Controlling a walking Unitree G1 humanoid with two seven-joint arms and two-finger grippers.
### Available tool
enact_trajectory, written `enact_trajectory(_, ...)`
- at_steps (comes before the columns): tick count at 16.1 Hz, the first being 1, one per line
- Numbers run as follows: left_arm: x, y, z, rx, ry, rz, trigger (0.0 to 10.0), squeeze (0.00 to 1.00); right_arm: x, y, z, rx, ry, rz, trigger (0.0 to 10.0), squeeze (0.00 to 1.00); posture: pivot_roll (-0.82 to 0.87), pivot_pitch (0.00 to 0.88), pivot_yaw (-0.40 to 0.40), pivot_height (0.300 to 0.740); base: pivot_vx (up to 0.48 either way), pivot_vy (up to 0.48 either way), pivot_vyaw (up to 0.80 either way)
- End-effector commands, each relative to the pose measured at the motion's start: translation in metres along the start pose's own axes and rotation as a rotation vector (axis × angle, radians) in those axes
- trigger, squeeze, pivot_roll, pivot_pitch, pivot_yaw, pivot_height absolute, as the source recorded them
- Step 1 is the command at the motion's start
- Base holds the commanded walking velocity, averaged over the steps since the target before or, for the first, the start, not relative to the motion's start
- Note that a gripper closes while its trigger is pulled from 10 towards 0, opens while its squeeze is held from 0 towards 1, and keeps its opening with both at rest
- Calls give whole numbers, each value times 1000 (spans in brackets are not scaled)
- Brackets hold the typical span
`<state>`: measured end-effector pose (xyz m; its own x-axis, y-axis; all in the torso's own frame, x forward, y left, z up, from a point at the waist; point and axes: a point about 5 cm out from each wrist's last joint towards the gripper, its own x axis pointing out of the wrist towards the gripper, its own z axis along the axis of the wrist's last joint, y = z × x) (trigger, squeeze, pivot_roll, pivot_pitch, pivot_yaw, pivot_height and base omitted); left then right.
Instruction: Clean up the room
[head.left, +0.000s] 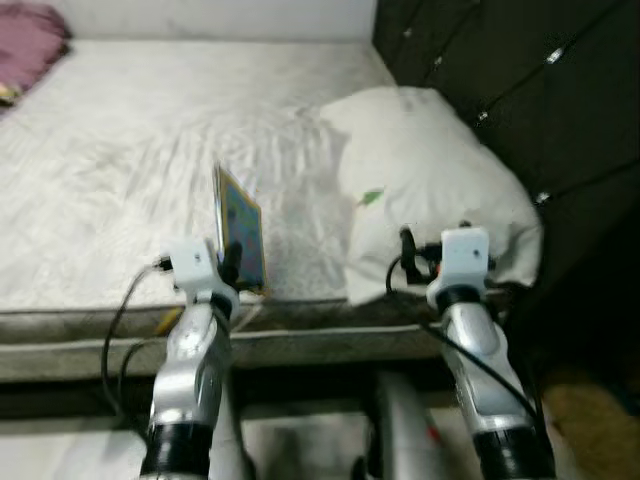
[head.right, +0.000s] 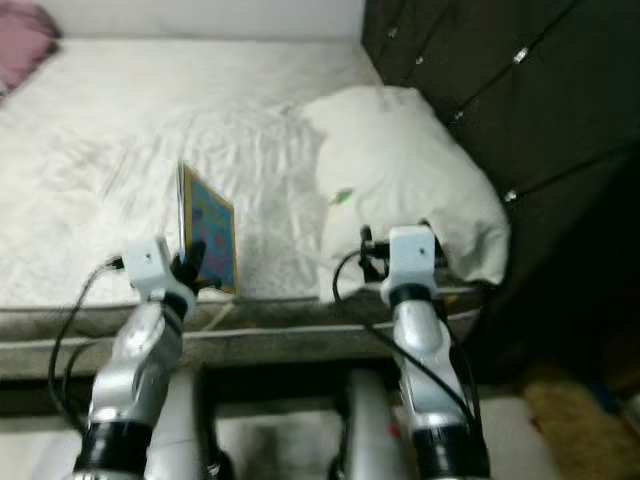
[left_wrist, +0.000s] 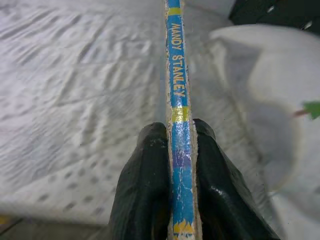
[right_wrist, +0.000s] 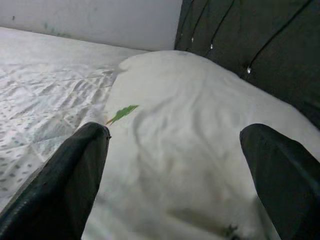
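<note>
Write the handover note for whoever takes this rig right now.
Left gripper: shut on a thin blue book, held upright, edge-on, above the near edge of the bed.
Right gripper: open, holding nothing, at the white pillow beside the dark headboard.
Done: book is picked up.
Left: put the book away; likely straighten the pillow. A pink cloth lies at the bed's far corner.

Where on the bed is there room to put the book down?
The wide bare stretch of white quilted mattress is free, bordered by the pink cloth at the far left corner and the white pillow on the right. The pillow side by the dark padded headboard is crowded. The left gripper clamps the thin blue book; the right gripper hangs open over the pillow.
</note>
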<state>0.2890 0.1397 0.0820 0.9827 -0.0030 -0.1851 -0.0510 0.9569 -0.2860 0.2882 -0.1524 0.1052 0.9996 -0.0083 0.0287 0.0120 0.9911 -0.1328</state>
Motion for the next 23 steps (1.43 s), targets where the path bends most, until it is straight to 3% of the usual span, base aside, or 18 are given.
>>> enact_trajectory(1, 4, -10, 11, -27, -43, -21, 10000, 0, 2, 0, 3, 6, -12, 1, 10000, 0, -52, 0, -34, 549, 0, 0, 0)
enact_trajectory(4, 11, -8, 4, -41, 26, -25, 10000, 0, 0, -2, 7, 2, -29, -4, 10000, 0, -63, 0, -38, 549, 0, 0, 0)
enact_trajectory(10, 42, -27, 26, -170, 2, -127, 10000, 0, -21, -17, 11, -7, -45, 43, 10000, 0, -131, 22, -37, 530, 0, 0, 0)
enact_trajectory(12, 51, -32, 19, -222, 60, -148, 10000, 0, -29, -25, 15, -17, -40, 46, 10000, 0, -169, 34, -37, 505, 0, 0, 0)
enact_trajectory(16, 60, -47, 7, -312, 149, -207, 10000, 0, -52, -40, 16, -41, -3, 81, 10000, 0, -221, 65, -49, 505, 0, 0, 0)
enact_trajectory(19, 62, -55, -14, -417, 256, -202, 10000, 0, -63, -56, 23, -62, 23, 102, 10000, 0, -274, 93, -67, 505, 0, 0, 0)
enact_trajectory(21, 62, -57, -17, -442, 275, -200, 10000, 0, -67, -60, 28, -66, 27, 103, 10000, 0, -299, 106, -77, 505, 0, 0, 0)
enact_trajectory(23, 65, -63, -14, -525, 275, -213, 10000, 0, -70, -61, 33, -75, 33, 140, 10000, 0, -317, 120, -94, 505, 0, 0, 0)
